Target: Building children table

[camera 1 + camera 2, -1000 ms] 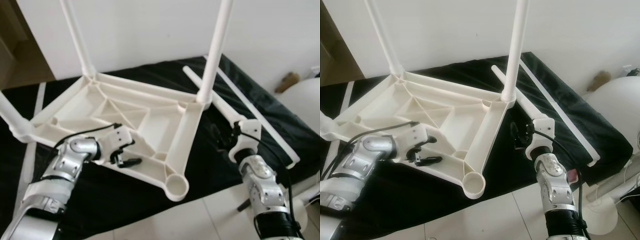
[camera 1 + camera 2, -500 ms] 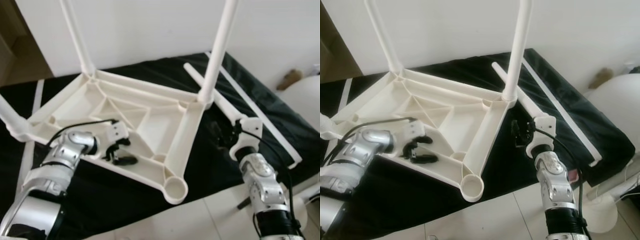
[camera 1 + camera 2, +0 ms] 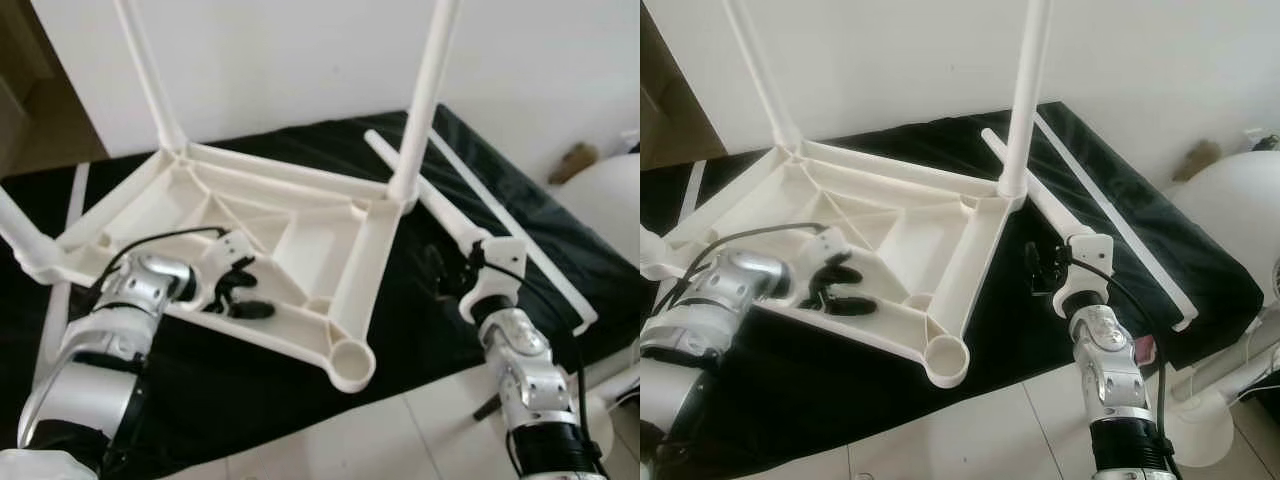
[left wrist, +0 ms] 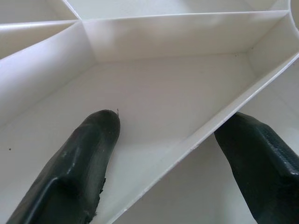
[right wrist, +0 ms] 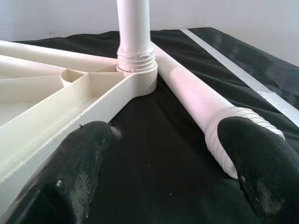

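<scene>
A white plastic table top [image 3: 300,235] lies upside down on a black cloth [image 3: 200,390]. Upright legs stand in its far left corner [image 3: 150,80] and far right corner [image 3: 425,100], and a third leg [image 3: 20,240] sticks out at the left. The near corner socket [image 3: 352,364] is empty. A loose leg [image 3: 425,200] lies on the cloth to the right. My left gripper [image 3: 240,293] is open, its fingers [image 4: 88,154] straddling an inner rib of the table top. My right gripper [image 3: 440,275] is open beside the loose leg's threaded end [image 5: 224,135].
A white wall stands behind the cloth. A white strip [image 3: 510,225] runs along the cloth at the right. Beyond it is a round white object [image 3: 610,200]. Pale floor tiles [image 3: 400,440] lie in front, and a brown door [image 3: 30,100] is at the left.
My left wrist has turned and drawn slightly left, bringing the fingers over an inner rib of the table top. The right arm has hardly moved.
</scene>
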Available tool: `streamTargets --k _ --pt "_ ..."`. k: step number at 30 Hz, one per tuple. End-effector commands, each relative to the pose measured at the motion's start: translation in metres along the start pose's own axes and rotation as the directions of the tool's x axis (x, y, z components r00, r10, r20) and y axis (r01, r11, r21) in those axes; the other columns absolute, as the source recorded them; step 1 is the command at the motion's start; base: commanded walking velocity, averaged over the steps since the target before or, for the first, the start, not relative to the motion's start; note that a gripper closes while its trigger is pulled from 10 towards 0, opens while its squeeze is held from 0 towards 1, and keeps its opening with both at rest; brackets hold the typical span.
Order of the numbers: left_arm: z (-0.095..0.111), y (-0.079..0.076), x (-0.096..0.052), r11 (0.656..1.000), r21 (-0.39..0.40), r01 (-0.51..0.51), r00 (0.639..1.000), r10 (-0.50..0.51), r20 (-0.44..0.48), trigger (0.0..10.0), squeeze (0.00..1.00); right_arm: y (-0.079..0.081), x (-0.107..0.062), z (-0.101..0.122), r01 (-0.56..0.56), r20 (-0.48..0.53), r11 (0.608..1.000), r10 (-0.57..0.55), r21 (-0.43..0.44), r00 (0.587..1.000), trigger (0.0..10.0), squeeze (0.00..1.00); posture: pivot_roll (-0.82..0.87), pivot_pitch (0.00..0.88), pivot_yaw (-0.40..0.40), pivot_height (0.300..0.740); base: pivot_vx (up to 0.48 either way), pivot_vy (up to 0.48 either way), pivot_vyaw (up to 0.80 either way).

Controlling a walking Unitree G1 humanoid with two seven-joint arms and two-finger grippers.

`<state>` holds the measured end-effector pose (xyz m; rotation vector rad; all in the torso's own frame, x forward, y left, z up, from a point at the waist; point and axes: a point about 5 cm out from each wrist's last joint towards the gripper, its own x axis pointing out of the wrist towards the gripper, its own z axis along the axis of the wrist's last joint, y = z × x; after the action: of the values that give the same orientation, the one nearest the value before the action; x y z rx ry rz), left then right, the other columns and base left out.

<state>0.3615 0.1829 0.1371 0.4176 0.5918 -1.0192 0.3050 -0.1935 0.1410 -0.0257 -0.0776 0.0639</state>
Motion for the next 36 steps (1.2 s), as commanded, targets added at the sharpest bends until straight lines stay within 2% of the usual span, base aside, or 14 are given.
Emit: streamTargets --k 1,5,7,8,9,12,16,18,19,20,22,25,27,36 --pt "-0.018 0.025 -0.013 0.884 -0.053 -0.464 0.885 0.46 -0.074 10.0 0.0 0.0 0.001 0.003 0.001 0.006 1.0 -0.001 0.012 1.0 10.0 0.0 -0.04 0.057 0.035 0.74 0.0 0.0 0.0" --pt "-0.021 0.026 -0.017 0.882 -0.059 -0.468 0.882 0.463 -0.086 10.0 0.0 0.0 0.001 0.003 0.003 0.006 1.0 -0.003 0.011 1.0 10.0 0.0 -0.05 0.059 0.035 0.74 0.0 0.0 0.0" --pt "-0.025 0.024 -0.018 0.905 0.011 -0.425 0.899 0.424 -0.112 10.0 0.0 0.0 0.001 0.003 0.006 0.005 1.0 -0.006 0.013 1.0 10.0 0.0 -0.05 0.059 0.033 0.74 0.0 0.0 0.0" --pt "-0.027 0.019 -0.017 0.933 0.04 -0.358 0.925 0.36 -0.124 10.0 0.0 0.0 0.001 0.003 0.007 0.005 1.0 -0.007 0.015 1.0 10.0 0.0 -0.05 0.058 0.034 0.74 0.0 0.0 0.0" --pt "-0.027 0.019 -0.017 0.933 0.04 -0.358 0.925 0.36 -0.124 10.0 0.0 0.0 0.001 0.003 0.007 0.005 1.0 -0.007 0.015 1.0 10.0 0.0 -0.05 0.058 0.034 0.74 0.0 0.0 0.0" --pt "-0.031 0.004 -0.019 0.983 0.11 -0.15 0.977 0.164 -0.137 10.0 0.0 0.0 0.001 0.003 0.007 0.004 1.0 -0.007 0.017 1.0 10.0 0.0 -0.04 0.058 0.034 0.74 0.0 0.0 0.0" --pt "-0.026 -0.007 -0.021 0.983 0.184 -0.027 0.995 0.044 -0.088 10.0 0.0 0.0 0.002 0.003 0.007 0.005 1.0 -0.007 0.019 1.0 10.0 0.0 -0.04 0.058 0.033 0.74 0.0 0.0 0.0" --pt "-0.013 -0.004 -0.024 0.986 0.155 -0.059 0.998 0.059 0.009 10.0 0.0 0.001 0.002 0.002 0.005 0.004 1.0 -0.005 0.019 1.0 10.0 0.0 -0.04 0.057 0.032 0.74 0.0 0.0 0.0" --pt "-0.013 -0.004 -0.024 0.986 0.155 -0.059 0.998 0.059 0.009 10.0 0.0 0.001 0.002 0.002 0.005 0.004 1.0 -0.005 0.019 1.0 10.0 0.0 -0.04 0.057 0.032 0.74 0.0 0.0 0.0" --pt "-0.004 0.001 -0.028 0.985 0.138 -0.1 0.992 0.088 0.085 10.0 0.0 0.002 0.002 0.001 0.003 0.003 1.0 -0.003 0.019 1.0 10.0 0.0 -0.04 0.055 0.032 0.74 0.0 0.0 0.0" --pt "0.0 0.003 -0.031 0.983 0.133 -0.123 0.987 0.108 0.117 10.0 0.0 0.002 0.002 0.001 0.002 0.003 1.0 -0.002 0.019 1.0 10.0 0.0 -0.04 0.053 0.031 0.74 0.0 0.0 0.0" --pt "0.008 0.009 -0.042 0.986 0.082 -0.148 0.971 0.129 0.199 10.0 0.0 0.002 0.002 0.001 0.0 0.003 1.0 0.0 0.02 1.0 10.0 0.0 -0.04 0.047 0.03 0.74 0.0 0.0 0.0" --pt "0.012 0.013 -0.06 0.986 0.051 -0.158 0.949 0.137 0.284 10.0 0.0 0.004 0.003 -0.001 -0.001 0.0 1.0 0.001 0.023 1.0 10.0 0.0 -0.04 0.039 0.028 0.74 0.0 0.0 0.0" --pt "-0.009 0.016 -0.088 0.965 0.04 -0.259 0.937 0.24 0.255 10.0 0.0 0.011 0.01 -0.007 -0.006 -0.016 0.998 0.007 0.062 1.0 10.0 0.0 -0.02 0.031 0.016 0.74 0.0 0.0 0.0"
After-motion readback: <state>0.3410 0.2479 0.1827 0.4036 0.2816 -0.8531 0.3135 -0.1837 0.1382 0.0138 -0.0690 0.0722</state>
